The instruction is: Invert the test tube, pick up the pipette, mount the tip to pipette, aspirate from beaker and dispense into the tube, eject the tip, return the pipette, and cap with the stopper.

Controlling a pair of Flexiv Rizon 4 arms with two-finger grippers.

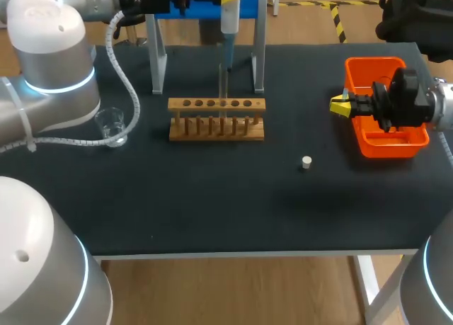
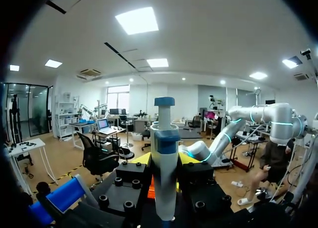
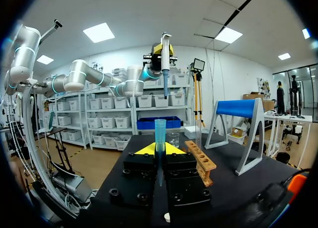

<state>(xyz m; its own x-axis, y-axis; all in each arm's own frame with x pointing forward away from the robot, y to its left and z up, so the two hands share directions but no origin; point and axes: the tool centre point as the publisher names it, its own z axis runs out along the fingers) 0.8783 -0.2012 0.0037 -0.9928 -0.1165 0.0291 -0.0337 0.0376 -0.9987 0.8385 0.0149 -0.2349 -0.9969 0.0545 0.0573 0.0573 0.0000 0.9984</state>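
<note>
Pipette (image 1: 229, 20) hangs upright at the table's (image 1: 212, 204) 12 o'clock edge, in front of the blue-barred stand (image 1: 205, 6) and right above the rack (image 1: 216, 118). The left gripper (image 2: 164, 161) is closed around its barrel from both sides. The left wrist view shows the blue plunger cap poking out free beyond the fingers, which is what you'd want for pressing it.

The pipette looks like stiff, light plastic with a smooth skin. I'd say the thick barrel is the only sensible place to clamp it, because the thin shaft below would flex or slip.

Over at 3 o'clock, by the orange bin (image 1: 368, 148), the right gripper (image 3: 159, 149) is pinched nearly shut on a small blue tip (image 3: 159, 131). It holds the middle, and the open collar points straight up. That tip must weigh next to nothing. It is tapered and thin-walled, so a hard squeeze could crush it or shoot it out, and the collar end has to stay clear for the shaft to push in.

A clear tube (image 1: 221, 81) stands in the rack, glass by the look of it and easy to knock. The beaker (image 1: 112, 127) sits at 9 o'clock of the rack and the white stopper (image 1: 306, 162) at about 4 o'clock. Mounting the tip seems to be the step in hand.
</note>
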